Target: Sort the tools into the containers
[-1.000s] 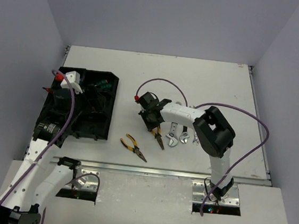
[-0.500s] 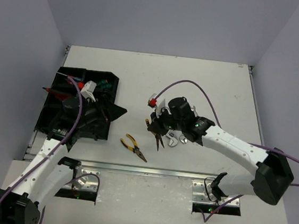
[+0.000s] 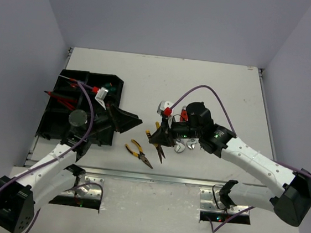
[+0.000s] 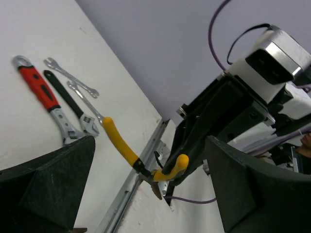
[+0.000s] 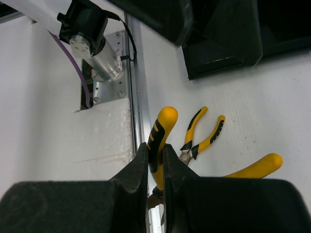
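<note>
My right gripper (image 3: 159, 137) is shut on one handle of yellow-handled pliers (image 3: 159, 146) and holds them above the table, nose down. In the right wrist view my gripper (image 5: 155, 150) pinches that handle (image 5: 160, 131); the other handle (image 5: 257, 165) sticks out right. My left gripper (image 3: 132, 119) is open and empty at the right edge of the black tray (image 3: 59, 131), facing the held pliers (image 4: 121, 145). Smaller yellow pliers (image 3: 139, 152) lie on the table. A red-handled adjustable wrench (image 4: 41, 92) and silver wrenches (image 4: 70, 75) lie beyond.
The tray holds red-handled tools (image 3: 57, 96) and a green-handled screwdriver (image 3: 107, 86). A black-handled adjustable wrench (image 4: 65, 99) lies beside the red one. A metal rail (image 3: 166, 177) runs along the table's near edge. The wrenches are partly hidden under my right arm in the top view.
My right gripper has lifted the yellow pliers off the table. My left gripper has moved from over the tray to its right edge and turned toward the pliers.
</note>
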`<state>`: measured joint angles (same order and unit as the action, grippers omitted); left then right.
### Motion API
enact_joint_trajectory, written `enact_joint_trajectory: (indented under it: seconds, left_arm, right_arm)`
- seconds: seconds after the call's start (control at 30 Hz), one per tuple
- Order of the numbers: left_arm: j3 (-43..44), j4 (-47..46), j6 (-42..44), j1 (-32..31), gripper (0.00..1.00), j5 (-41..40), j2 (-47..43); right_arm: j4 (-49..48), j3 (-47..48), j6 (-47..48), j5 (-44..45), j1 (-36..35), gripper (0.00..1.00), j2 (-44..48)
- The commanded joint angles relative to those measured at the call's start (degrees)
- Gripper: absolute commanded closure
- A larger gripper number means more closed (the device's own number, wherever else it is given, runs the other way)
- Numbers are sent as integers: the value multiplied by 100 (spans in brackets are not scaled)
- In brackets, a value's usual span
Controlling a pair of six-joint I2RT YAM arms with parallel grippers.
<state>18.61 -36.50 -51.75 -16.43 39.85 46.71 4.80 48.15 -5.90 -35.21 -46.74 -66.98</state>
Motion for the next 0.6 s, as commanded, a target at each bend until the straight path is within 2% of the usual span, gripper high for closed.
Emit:
enact_joint_trajectory:
  seconds: [0.0, 0.07, 0.17, 0.3, 0.37, 0.57]
  left_arm:
    - [-16, -1188, 130, -701, 9, 57, -162]
    - [-42, -1323, 306, -995, 16, 41, -153]
    - [-138, -1682, 324, -1194, 33, 100, -102]
    - [-180, -1984, 315, -1333, 44, 99, 54]
    - [-138, -2037, 306, -1363, 54, 93, 182]
    - [-62, -2163, 306, -1472, 57, 161, 403]
  right_arm:
    - [-411, 390, -109, -332, -19, 100, 115]
    - [-444, 432, -203, -495, -19, 100, 98]
    - [-589, 441, -305, -574, -19, 100, 141]
    - [-667, 509, -397, -802, -19, 100, 157]
    - [-709, 537, -447, -926, -19, 100, 159]
    - [-764, 561, -471, -885, -19, 100, 203]
